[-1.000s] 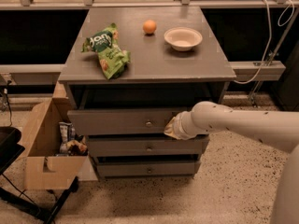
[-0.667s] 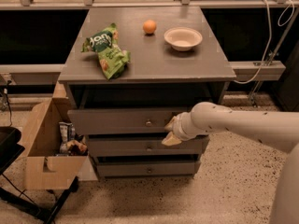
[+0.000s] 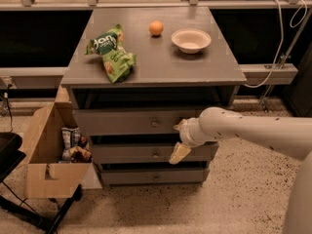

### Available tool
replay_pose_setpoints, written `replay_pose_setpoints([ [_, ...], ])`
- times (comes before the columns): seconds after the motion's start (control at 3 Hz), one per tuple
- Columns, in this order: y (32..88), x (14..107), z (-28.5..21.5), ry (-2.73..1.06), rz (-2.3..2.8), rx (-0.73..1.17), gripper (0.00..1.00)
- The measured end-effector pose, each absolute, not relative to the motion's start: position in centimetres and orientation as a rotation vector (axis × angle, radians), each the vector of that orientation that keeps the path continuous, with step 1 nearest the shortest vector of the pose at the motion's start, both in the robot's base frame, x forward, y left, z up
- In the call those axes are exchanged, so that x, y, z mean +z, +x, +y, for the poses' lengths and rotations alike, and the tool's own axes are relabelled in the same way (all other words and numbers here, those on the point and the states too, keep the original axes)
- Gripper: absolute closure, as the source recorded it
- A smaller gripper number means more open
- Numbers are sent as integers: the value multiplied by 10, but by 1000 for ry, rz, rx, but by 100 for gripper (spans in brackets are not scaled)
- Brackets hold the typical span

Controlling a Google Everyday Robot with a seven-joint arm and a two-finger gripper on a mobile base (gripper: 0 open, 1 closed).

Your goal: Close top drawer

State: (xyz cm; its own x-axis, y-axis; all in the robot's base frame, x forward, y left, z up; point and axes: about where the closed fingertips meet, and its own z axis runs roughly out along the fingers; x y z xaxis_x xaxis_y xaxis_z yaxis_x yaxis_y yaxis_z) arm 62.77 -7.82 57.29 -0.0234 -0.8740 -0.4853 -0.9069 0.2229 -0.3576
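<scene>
The only writing that can be read is on the green snack bag [image 3: 113, 54], up and to the left of the gripper [image 3: 179, 140] on the cabinet top [image 3: 161, 72]. Its large white letters look like "Jon"; the smaller print is not legible. An orange [image 3: 156, 28] lies up and slightly left of the gripper. A pale bowl [image 3: 191, 39] sits almost straight above it, near the back of the same surface.

The top drawer [image 3: 122, 122] is directly in front of the gripper. It is a wide grey wooden panel, taller and broader than the two fronts beneath it. Its small round metal knob [image 3: 155, 124] is just left of the gripper. A dark gap runs between its upper edge and the cabinet top.

The gripper is released and grasps nothing. One cream finger [image 3: 181, 125] is at the drawer front near the knob. The other [image 3: 178, 153] points down across the middle drawer [image 3: 126, 153]. The bottom drawer [image 3: 136, 177] is below it.

Far to the lower left, a cardboard box [image 3: 41, 140] stands on the floor with packets inside.
</scene>
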Motion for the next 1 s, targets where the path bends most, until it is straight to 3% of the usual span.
replay_pose_setpoints([
  [0.67,606,583,-79,-1712,1923,49,42],
  [1.0,560,605,-85,-1884,1979,-10,65],
])
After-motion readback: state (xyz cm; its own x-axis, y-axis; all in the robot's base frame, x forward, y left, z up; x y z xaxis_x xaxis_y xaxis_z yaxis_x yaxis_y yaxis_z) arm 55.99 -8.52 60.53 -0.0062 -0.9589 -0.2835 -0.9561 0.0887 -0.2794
